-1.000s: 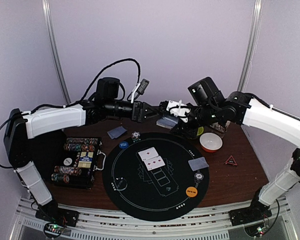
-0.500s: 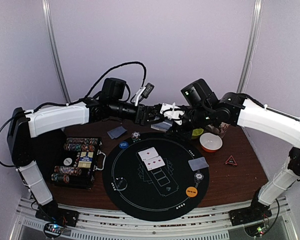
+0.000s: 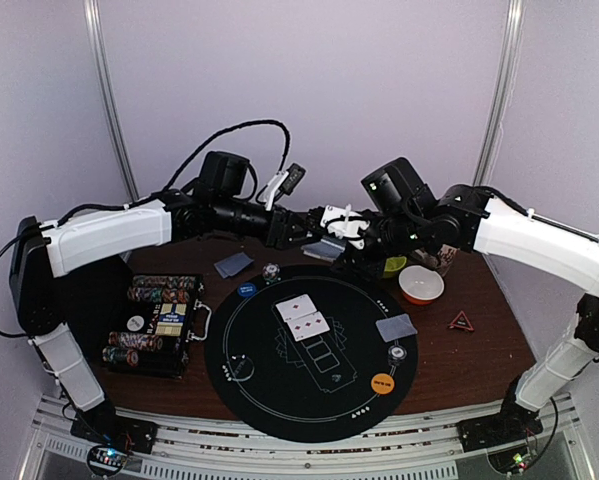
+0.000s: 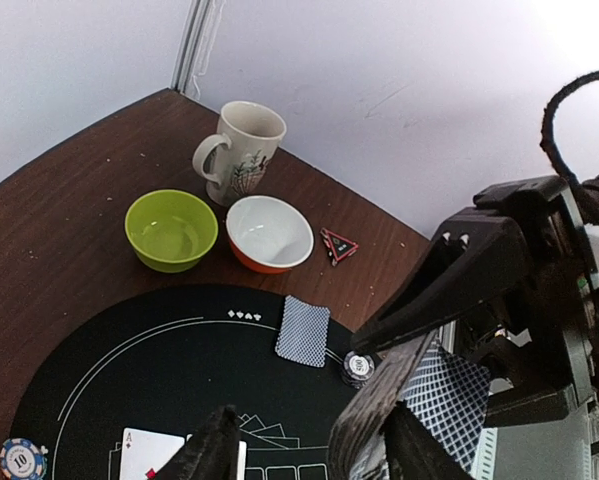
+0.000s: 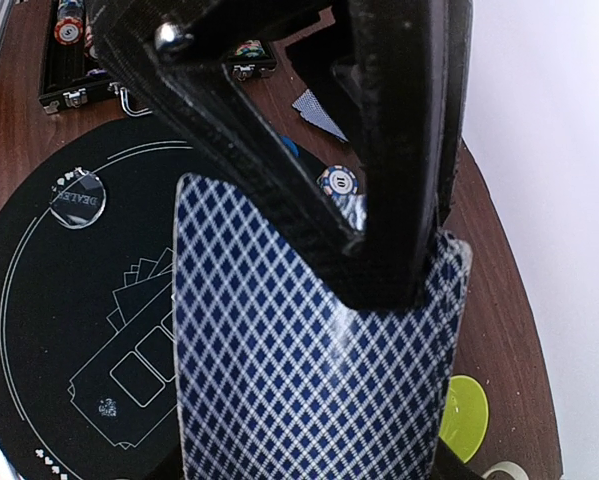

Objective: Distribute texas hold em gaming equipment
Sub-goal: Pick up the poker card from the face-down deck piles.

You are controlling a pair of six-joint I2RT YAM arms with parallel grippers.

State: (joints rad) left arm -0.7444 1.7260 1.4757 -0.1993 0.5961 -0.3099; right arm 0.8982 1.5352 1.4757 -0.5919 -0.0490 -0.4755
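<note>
My right gripper (image 3: 341,238) is shut on a deck of blue-diamond-backed cards (image 5: 309,370) and holds it above the mat's far edge. My left gripper (image 3: 297,228) is open. One of its fingers (image 5: 389,200) lies on the deck's top card, and the other (image 4: 214,450) is well apart. Two face-up cards (image 3: 302,317) lie mid-mat. Single face-down cards lie at the back left (image 3: 233,264) and on the right (image 3: 396,327). A blue chip (image 3: 246,291), an orange disc (image 3: 382,382), a clear disc (image 3: 241,368) and a red triangle (image 3: 461,320) are set out.
An open chip case (image 3: 157,325) sits at the left. A white-orange bowl (image 4: 269,232), a green bowl (image 4: 171,228) and a patterned mug (image 4: 241,150) stand at the back right. A dark chip stack (image 4: 358,368) sits beside the right-hand card.
Both grippers have stayed nearly in place. The left finger now rests on the deck.
</note>
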